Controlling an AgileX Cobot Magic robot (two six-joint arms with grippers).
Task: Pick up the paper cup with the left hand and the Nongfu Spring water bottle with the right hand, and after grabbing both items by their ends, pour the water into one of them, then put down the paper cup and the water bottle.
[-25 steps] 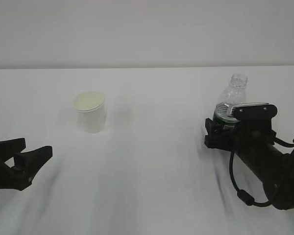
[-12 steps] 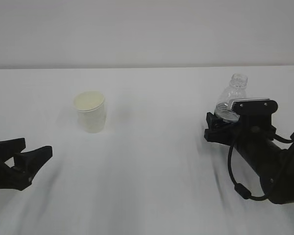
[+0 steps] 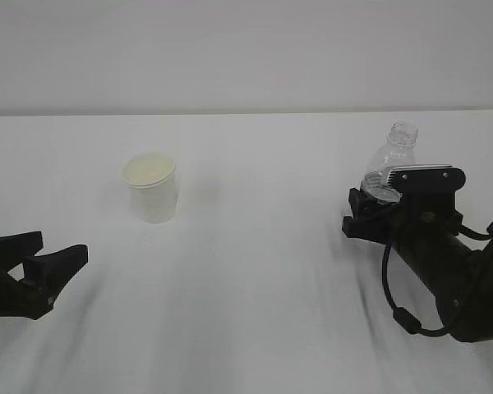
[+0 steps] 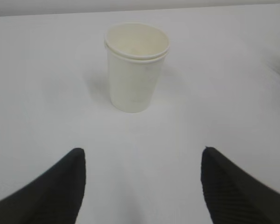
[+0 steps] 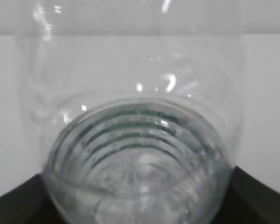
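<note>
The white paper cup (image 3: 152,187) stands upright on the table, left of centre; in the left wrist view the paper cup (image 4: 136,70) is straight ahead and shows a cream inside. My left gripper (image 3: 63,246) hovers near the table's front-left, well short of the cup, and the left gripper (image 4: 142,156) is open with nothing between its fingers. The clear, capless Nongfu Spring water bottle (image 3: 392,156) stands at the right, leaning slightly. My right gripper (image 3: 368,212) is starting to close around its lower body. The bottle (image 5: 140,140) fills the right wrist view. I cannot make out the water.
The white table (image 3: 255,287) runs back to a pale wall. Bare surface lies between the cup and the bottle, and between my left gripper and the cup.
My right gripper barely moved around the bottle's lower part and its jaws began to close; the bottle tipped a little to the right. The left arm and the cup stayed still.
</note>
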